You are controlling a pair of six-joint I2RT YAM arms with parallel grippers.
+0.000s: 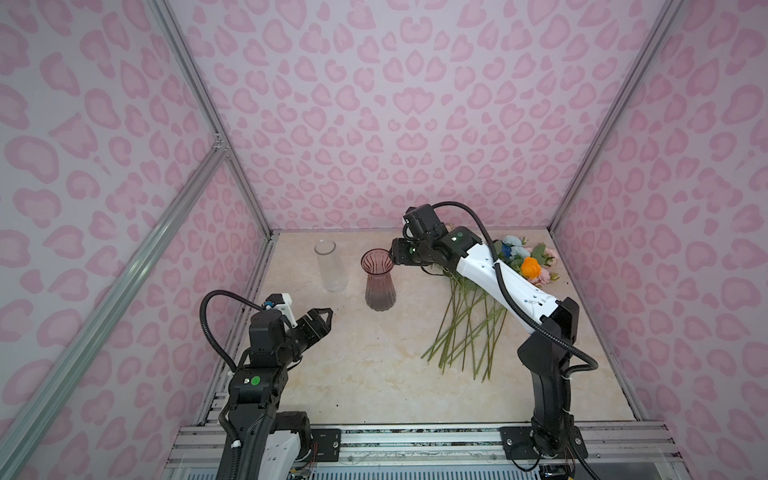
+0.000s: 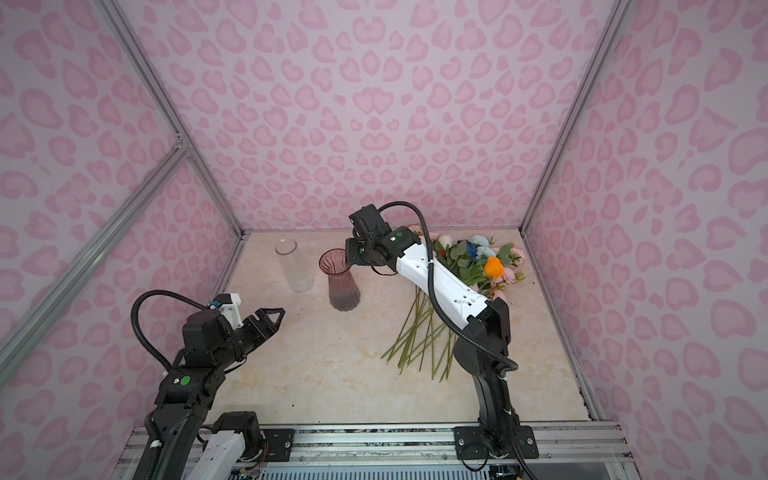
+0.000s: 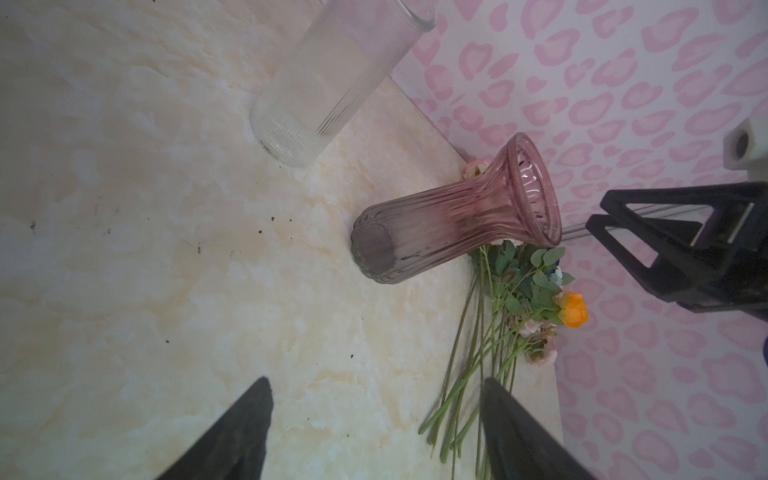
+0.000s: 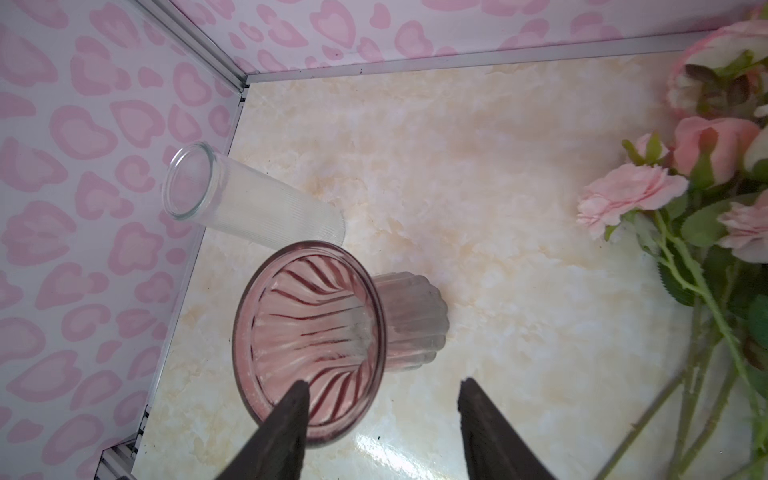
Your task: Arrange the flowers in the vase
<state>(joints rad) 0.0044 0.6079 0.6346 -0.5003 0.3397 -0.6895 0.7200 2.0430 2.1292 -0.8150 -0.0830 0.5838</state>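
Note:
The flowers [image 1: 524, 262] lie in a heap at the back right of the table, blooms toward the wall and green stems [image 1: 465, 332] fanned toward the front; part of the heap is hidden under my right arm. A pink ribbed vase [image 1: 377, 278] stands upright and empty mid-table. My right gripper [image 4: 382, 386] hovers open at the vase's rim [image 4: 307, 328], one finger over its mouth, nothing held. My left gripper [image 1: 326, 318] hangs open and empty at the front left, apart from the vase; the flower stems [image 3: 469, 365] show past it in the left wrist view.
A clear ribbed glass vase [image 1: 330, 266] stands upright and empty just left of the pink one, near the left wall. Pink patterned walls with metal frame rails close in three sides. Dark specks dot the marble tabletop [image 1: 365, 374].

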